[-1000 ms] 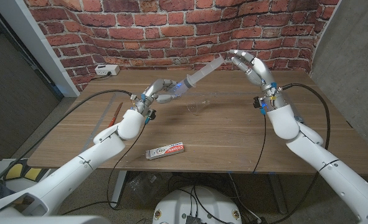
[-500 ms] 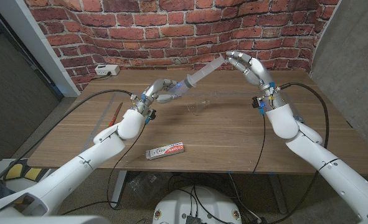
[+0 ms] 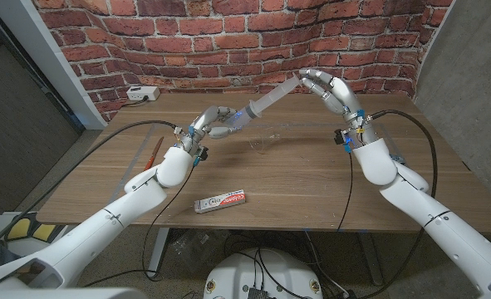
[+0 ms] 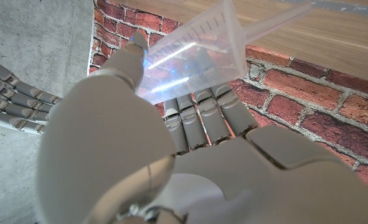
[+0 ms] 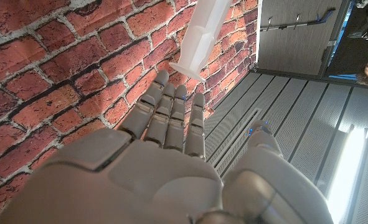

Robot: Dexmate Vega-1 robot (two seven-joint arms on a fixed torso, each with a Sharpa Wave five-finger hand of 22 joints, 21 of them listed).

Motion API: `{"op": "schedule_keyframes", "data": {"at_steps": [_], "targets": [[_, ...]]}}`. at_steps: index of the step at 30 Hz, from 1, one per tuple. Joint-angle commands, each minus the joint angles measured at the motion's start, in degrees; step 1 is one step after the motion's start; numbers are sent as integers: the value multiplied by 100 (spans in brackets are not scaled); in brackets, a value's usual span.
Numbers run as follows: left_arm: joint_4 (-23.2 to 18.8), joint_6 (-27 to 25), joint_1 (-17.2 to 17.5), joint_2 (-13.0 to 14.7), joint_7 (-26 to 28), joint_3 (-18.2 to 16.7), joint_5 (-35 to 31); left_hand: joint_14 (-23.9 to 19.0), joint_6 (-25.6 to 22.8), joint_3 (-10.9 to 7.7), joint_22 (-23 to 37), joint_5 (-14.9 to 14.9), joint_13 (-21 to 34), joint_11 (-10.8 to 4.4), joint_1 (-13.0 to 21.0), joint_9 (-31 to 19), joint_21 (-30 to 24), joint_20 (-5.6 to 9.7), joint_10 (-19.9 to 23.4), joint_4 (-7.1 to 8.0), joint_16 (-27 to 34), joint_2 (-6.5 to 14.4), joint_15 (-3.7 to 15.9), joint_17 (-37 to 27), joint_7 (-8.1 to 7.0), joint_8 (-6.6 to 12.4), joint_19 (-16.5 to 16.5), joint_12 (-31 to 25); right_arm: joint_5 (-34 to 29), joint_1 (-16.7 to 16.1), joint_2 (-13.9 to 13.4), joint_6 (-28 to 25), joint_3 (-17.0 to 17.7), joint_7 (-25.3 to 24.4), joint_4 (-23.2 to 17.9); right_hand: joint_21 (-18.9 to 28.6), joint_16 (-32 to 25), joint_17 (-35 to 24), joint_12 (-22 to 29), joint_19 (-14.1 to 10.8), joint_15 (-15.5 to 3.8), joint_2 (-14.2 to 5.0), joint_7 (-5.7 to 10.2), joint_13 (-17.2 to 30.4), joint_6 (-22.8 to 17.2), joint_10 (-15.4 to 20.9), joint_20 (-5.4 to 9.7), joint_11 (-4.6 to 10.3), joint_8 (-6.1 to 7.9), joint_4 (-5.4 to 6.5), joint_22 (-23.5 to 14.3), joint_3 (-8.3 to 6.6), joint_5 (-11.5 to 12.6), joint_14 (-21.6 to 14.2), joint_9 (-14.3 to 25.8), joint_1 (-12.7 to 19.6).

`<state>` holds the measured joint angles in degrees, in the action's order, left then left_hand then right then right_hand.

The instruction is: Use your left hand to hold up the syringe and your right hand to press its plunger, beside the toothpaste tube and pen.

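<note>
While my left hand [image 3: 214,122] grips the syringe [image 3: 262,103] by its clear barrel, the tube points up and across toward my right side, raised well above the wooden table [image 3: 295,174]. From the left wrist camera I see the fingers [image 4: 199,115] wrapped under the barrel and the thumb on the other side, so the hold looks firm.

My right hand [image 3: 332,90] is up in the air at the far end of the syringe. Its fingers are together and a little curled, and they hold nothing. From the right wrist camera the flat end of the plunger [image 5: 185,70] sits just past my fingertips [image 5: 171,99]. I cannot tell if they touch it yet.

I think the syringe is light, hard plastic. It is smooth, so it could slip or twist if I push from the side. The barrel is the best place to hold it, and the flat plunger end is the place to push. I should push straight along the tube and not too hard, or the left hand may lose it.

The toothpaste tube [image 3: 220,202] lies near the table's front edge. The pen [image 3: 154,155] lies by my left arm.
</note>
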<state>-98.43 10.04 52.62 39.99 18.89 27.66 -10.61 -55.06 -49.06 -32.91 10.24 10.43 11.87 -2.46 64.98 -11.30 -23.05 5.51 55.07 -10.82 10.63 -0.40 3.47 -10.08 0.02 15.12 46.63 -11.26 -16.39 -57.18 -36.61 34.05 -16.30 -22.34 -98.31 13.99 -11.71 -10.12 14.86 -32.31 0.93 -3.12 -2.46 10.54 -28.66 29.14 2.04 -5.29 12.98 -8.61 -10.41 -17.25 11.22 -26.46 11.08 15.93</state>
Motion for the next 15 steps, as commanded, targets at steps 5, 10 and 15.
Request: {"op": "schedule_keyframes", "data": {"at_steps": [5,10,15], "targets": [[-47,-32,22,10,31,-21,-32,-517,-1223,-319,24,23,31,-520,263,-25,-35,-3,575,261,40,416,767,-17,-152,-23,12,-45,30,57,9,-4,-63,23,84,24,-17,-20,18,-25,-2,0,-24,19,-70,58,18,9,-8,-1,-10,-54,-6,-44,15,87],[-38,-35,-5,-2,25,-9,-48,-519,-1238,-323,24,24,31,-518,260,-26,-37,-2,577,260,39,411,772,-16,-149,-26,14,-42,16,57,8,21,-60,-2,96,44,-26,-22,48,-131,-43,9,-36,19,-162,193,34,23,5,-6,-12,-64,-23,-152,13,118],[-37,-29,-18,-9,26,-3,-60,-532,-1236,-326,25,25,32,-520,254,-26,-42,-2,577,263,43,408,774,-16,-157,-35,22,-39,49,61,-17,2,-67,45,89,83,-40,-21,70,-294,-94,31,-59,16,-274,320,105,64,20,-8,-13,-67,-37,-292,9,142]]}}
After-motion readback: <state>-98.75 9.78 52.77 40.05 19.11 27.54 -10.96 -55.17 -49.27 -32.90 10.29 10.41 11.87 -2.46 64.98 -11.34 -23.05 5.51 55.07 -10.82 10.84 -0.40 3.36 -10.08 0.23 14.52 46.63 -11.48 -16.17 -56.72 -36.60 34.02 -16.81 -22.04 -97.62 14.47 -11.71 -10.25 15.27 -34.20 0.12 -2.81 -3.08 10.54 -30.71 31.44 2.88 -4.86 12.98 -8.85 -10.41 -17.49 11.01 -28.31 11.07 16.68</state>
